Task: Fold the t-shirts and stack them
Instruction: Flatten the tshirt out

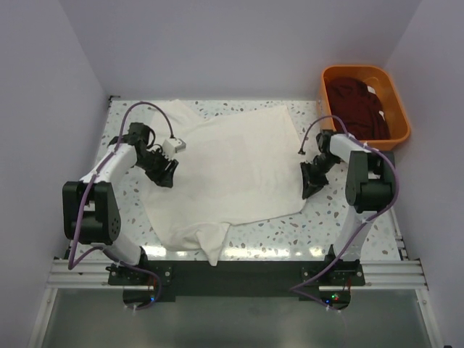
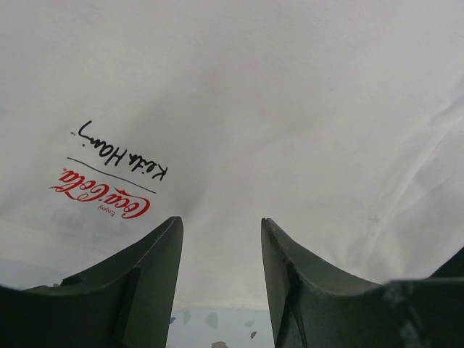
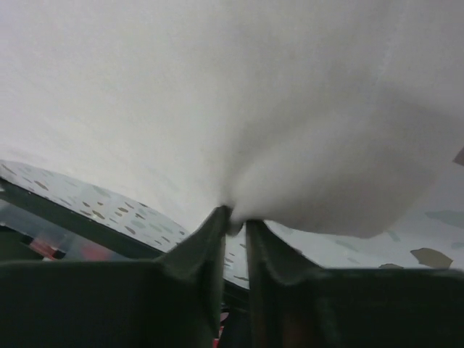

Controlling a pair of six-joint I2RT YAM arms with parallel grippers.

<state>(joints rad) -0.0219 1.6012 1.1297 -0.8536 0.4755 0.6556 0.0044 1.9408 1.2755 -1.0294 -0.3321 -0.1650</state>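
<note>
A cream-white t-shirt lies spread over the table, one sleeve hanging towards the near edge. Its small red print shows in the left wrist view. My left gripper stands open at the shirt's left edge. Its fingers hover above the cloth, with nothing pinched between them. My right gripper is at the shirt's right edge, jaws shut on a pinch of the cream cloth, which rises from the table there. A dark maroon t-shirt lies bundled in the orange tub.
The tub stands at the back right corner, beside the right arm. Speckled tabletop shows around the shirt, and pale walls close in on three sides. The black rail with the arm bases runs along the near edge.
</note>
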